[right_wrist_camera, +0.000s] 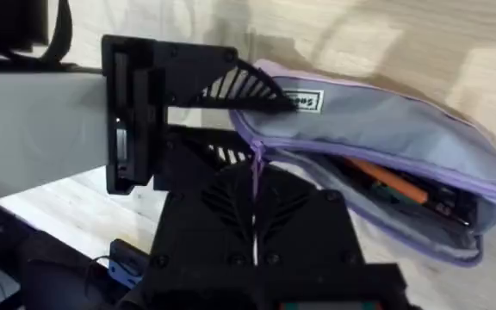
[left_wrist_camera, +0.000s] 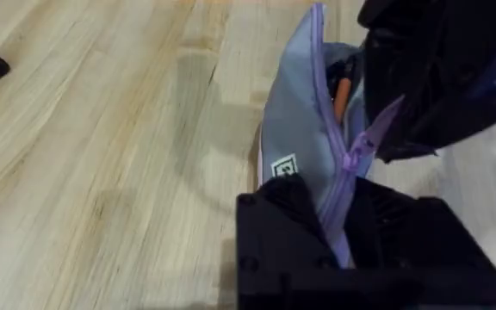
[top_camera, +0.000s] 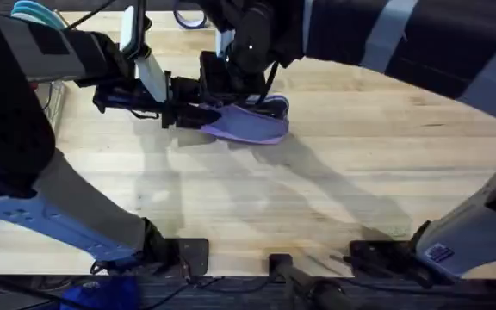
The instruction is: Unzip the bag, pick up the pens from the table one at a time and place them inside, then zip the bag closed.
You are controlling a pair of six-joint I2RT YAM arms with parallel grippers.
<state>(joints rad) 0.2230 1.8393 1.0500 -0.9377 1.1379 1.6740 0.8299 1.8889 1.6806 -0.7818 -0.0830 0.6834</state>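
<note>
Pale wood worktop (top_camera: 334, 189) carries our bag (top_camera: 248, 125) near its far edge, left pincer (left_wrist_camera: 338, 228) closing and right pincer (right_wrist_camera: 255, 185) clamped on it, an orange pen (right_wrist_camera: 386, 178) inside.

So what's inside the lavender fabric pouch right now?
Through the open zipper of the lavender fabric pencil pouch an orange pen lies inside, beside something dark I can't identify. The fabric covers the rest of the interior, so I can't confirm a silver pen.
</note>
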